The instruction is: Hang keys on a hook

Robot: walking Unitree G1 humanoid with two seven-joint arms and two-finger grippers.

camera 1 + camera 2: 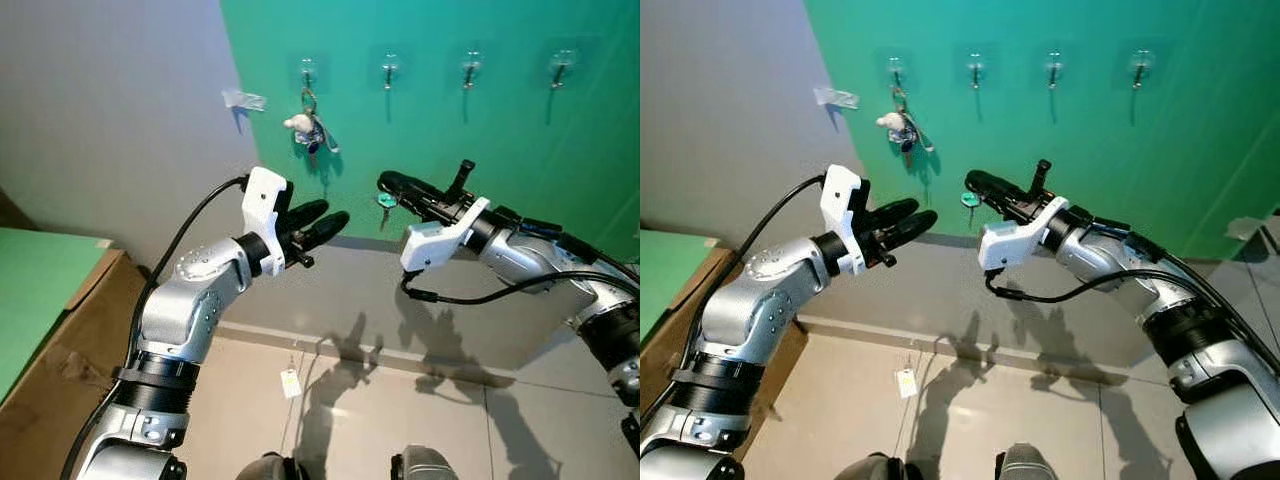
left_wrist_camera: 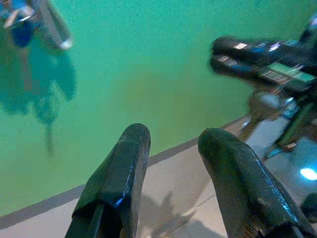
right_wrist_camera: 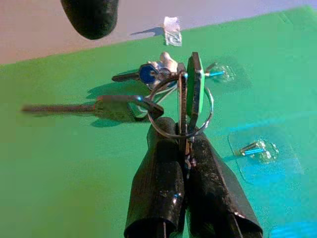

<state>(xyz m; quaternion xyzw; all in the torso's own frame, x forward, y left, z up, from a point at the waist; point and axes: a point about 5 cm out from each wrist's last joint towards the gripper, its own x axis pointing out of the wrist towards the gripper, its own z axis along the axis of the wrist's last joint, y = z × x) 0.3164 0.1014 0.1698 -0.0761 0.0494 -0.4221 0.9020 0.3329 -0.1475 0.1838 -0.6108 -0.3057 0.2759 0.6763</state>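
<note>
A green wall panel (image 1: 520,150) carries a row of clear stick-on hooks. A key bunch (image 1: 310,128) hangs on the leftmost hook (image 1: 308,70). The second hook (image 1: 389,70) and the third hook (image 1: 468,68) are bare. My right gripper (image 1: 388,183) is raised below the second hook, shut on a key ring (image 3: 181,111) that has a green-headed key (image 3: 194,91) and a dangling dark key (image 3: 114,106). My left gripper (image 1: 322,220) is open and holds nothing, level with the right one and a short way to its left.
A fourth hook (image 1: 560,65) sits at the far right of the panel. A strip of clear tape (image 1: 243,99) is stuck on the grey wall. A cardboard box (image 1: 60,380) and a green surface (image 1: 30,290) stand at left. A small tag (image 1: 290,382) lies on the tiled floor.
</note>
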